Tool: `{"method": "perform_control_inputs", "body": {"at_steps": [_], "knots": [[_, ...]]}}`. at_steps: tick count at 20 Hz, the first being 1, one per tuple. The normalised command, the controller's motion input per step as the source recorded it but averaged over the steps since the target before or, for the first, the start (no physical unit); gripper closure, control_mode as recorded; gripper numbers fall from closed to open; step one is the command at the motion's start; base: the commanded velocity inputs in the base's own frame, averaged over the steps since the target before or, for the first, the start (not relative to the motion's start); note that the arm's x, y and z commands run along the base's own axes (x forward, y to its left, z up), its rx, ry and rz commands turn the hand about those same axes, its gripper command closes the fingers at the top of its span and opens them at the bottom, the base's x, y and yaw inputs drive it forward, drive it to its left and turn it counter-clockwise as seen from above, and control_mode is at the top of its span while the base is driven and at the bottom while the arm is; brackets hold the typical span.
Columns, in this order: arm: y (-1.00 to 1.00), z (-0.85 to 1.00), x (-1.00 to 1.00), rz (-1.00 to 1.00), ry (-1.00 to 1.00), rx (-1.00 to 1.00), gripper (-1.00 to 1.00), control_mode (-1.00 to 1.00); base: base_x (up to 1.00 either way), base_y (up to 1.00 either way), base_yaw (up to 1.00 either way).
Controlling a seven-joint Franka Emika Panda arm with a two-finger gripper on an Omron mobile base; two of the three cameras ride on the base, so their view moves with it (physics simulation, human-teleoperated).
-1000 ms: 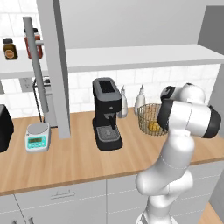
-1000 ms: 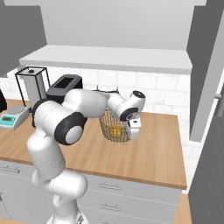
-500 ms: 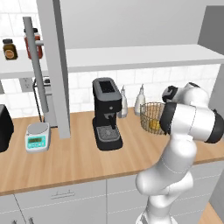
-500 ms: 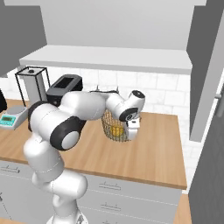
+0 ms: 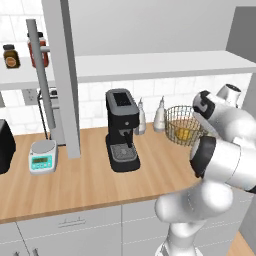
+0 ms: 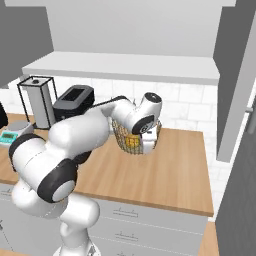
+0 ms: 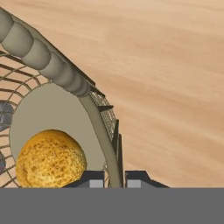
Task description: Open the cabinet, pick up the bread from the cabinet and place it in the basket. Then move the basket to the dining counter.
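Pinching shut on the rim wall of the basket (image 7: 52,65), the fingers (image 7: 92,179) at bottom centre of the hand view, one tip on each side of a wire rib. Sitting low in the basket at lower left of that view, the bread (image 7: 51,160), resting on the solid floor, not touching the fingers.

Probably handling light and fairly stiff, the open wire bowl, but hanging off one point of the rim and so likely tipping toward its far side when lifted. Likely rolling inside on any tilt, the round bread, though the deep wall is guarding against a spill. Best kept: this hold on the thick rolled rim, lifting level and slowly.

Standing at centre of the right base view, the gripper (image 6: 148,142) on the near-right side of the basket, tabletop (image 6: 170,170) lying bare wood to lower right. Crowding the basket in the left base view: two bottles (image 5: 159,115) just beside it at left, coffee machine (image 5: 122,130) further left, tiled wall close behind, shelf (image 5: 150,65) overhead. Offering the freest path, the side toward the tabletop's front edge; the dark panel at right in the right base view is narrowing a rightward swing.
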Motion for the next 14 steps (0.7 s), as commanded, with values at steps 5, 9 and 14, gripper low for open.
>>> {"method": "perform_control_inputs", "body": {"at_steps": [5,9,14], "knots": [[0.09,0.61,-0.55,0.03,0.0,-0.12,1.0,-1.0,0.0,0.0,0.0],[0.27,0.39,-0.76,0.15,0.0,-0.03,1.0,-1.0,0.0,0.0,0.0],[0.29,0.47,-0.55,0.14,0.0,0.12,1.0,-1.0,0.0,0.0,0.0]]}}
